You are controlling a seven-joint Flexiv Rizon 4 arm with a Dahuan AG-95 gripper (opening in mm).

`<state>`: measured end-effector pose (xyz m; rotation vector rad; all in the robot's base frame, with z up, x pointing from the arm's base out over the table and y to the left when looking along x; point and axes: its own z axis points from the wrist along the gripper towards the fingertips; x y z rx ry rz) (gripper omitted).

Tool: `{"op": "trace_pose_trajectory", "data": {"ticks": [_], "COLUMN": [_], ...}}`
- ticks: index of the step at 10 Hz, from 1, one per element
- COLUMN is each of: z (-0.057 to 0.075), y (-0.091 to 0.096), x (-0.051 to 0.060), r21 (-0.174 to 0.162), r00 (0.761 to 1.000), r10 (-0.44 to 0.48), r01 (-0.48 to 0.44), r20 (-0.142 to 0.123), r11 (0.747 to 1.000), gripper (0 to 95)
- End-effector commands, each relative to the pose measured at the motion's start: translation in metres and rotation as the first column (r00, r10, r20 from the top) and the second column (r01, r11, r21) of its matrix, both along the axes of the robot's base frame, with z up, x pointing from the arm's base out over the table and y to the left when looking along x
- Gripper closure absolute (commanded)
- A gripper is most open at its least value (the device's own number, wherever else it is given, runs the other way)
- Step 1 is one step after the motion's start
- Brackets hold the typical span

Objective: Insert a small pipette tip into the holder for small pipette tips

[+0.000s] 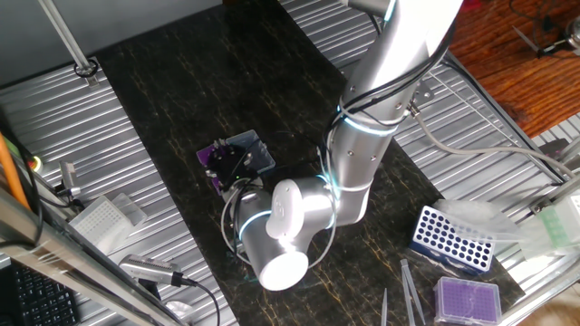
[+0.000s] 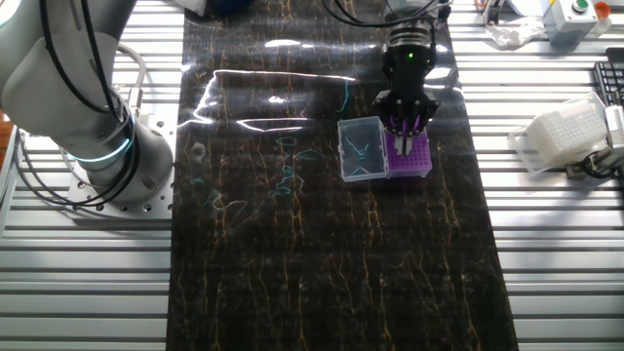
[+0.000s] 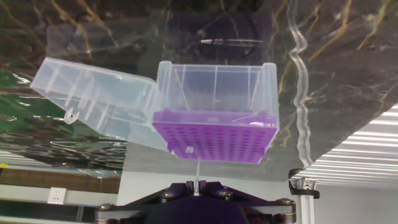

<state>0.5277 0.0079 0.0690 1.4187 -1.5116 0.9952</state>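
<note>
The holder for small pipette tips [image 3: 214,134] is a small clear box with a vivid purple grid top and an open clear lid [image 3: 93,102] joined at its left. It also shows in the other fixed view [image 2: 408,156] and, partly hidden by the arm, in one fixed view [image 1: 237,156]. My gripper [image 3: 196,185] is shut on a small clear pipette tip [image 3: 197,171] that points at the near edge of the purple grid. In the other fixed view the gripper [image 2: 407,125] hangs right above the holder's far edge.
A blue rack with large round holes [image 1: 451,239] and a paler purple-topped box [image 1: 468,299] stand at the right. A white tip box [image 2: 561,138] lies on the slatted table. Tweezers [image 1: 410,292] lie near the mat's edge. The arm's base [image 2: 97,146] stands left.
</note>
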Motion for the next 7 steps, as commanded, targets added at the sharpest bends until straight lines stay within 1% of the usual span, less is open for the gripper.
{"op": "trace_pose_trajectory", "data": {"ticks": [1, 2, 4, 6, 7], "z": [-0.0012, -0.001, 0.0003, 0.0005, 0.0003], "y": [0.0009, 0.0009, 0.0012, 0.0011, 0.001], "x": [0.0008, 0.0008, 0.0004, -0.0004, -0.0009], "r21": [0.054, 0.056, 0.058, 0.083, 0.085], "r00": [0.998, 0.998, 0.998, 0.998, 0.998], "r10": [-0.02, -0.02, -0.022, -0.022, -0.023], "r01": [0.017, 0.017, 0.018, 0.017, 0.017], "r20": [0.052, 0.061, 0.062, 0.061, 0.063], "r11": [0.998, 0.998, 0.998, 0.996, 0.996], "gripper": [95.0, 95.0, 95.0, 95.0, 95.0]}}
